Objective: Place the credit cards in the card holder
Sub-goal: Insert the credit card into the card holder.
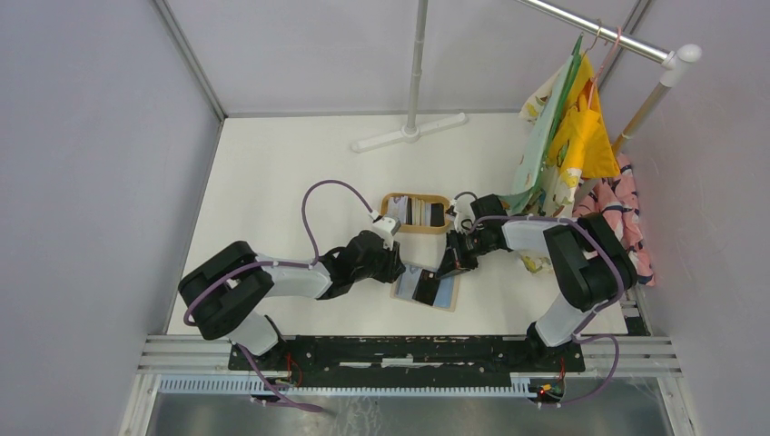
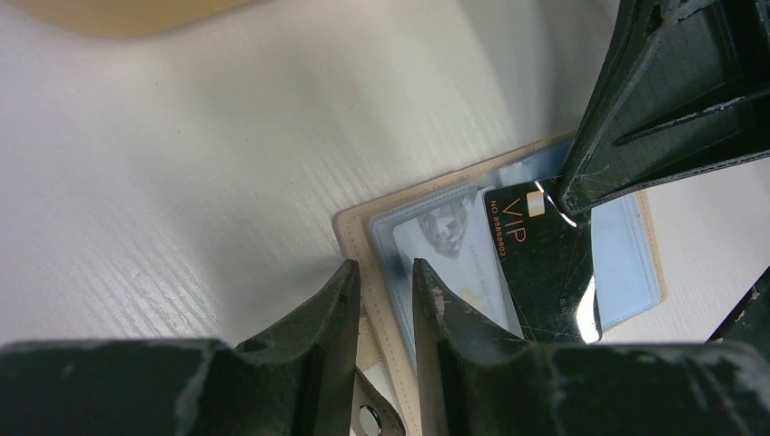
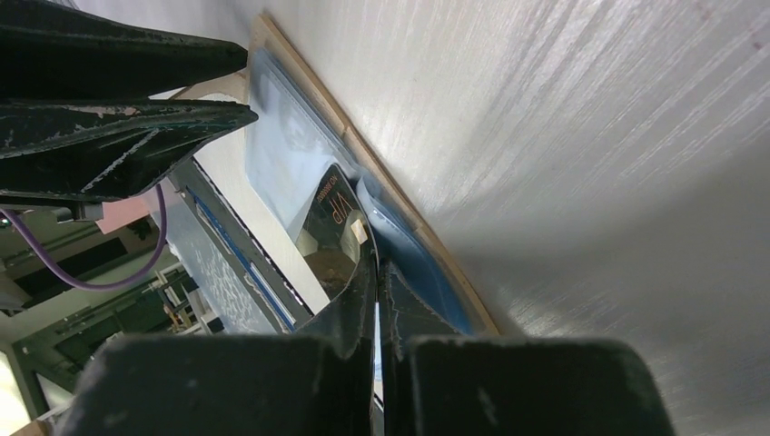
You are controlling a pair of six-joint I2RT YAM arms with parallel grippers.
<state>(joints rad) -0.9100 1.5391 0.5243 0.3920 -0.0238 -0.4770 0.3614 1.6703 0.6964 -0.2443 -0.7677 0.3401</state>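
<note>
The card holder lies open on the table, beige outside with a light blue lining. A white card sits in its clear left pocket. My right gripper is shut on a corner of a black credit card marked VIP, which slants down onto the lining. The same card bows slightly ahead of the right fingers. My left gripper stands narrowly open, its jaws astride the holder's left edge, one tip on the table and one on the pocket. More credit cards lie in a tray behind.
The rectangular wooden tray stands just behind the holder. A white stand base lies at the back. Coloured cloths hang from a rail at the back right, with a pink cloth below them. Walls close in both sides.
</note>
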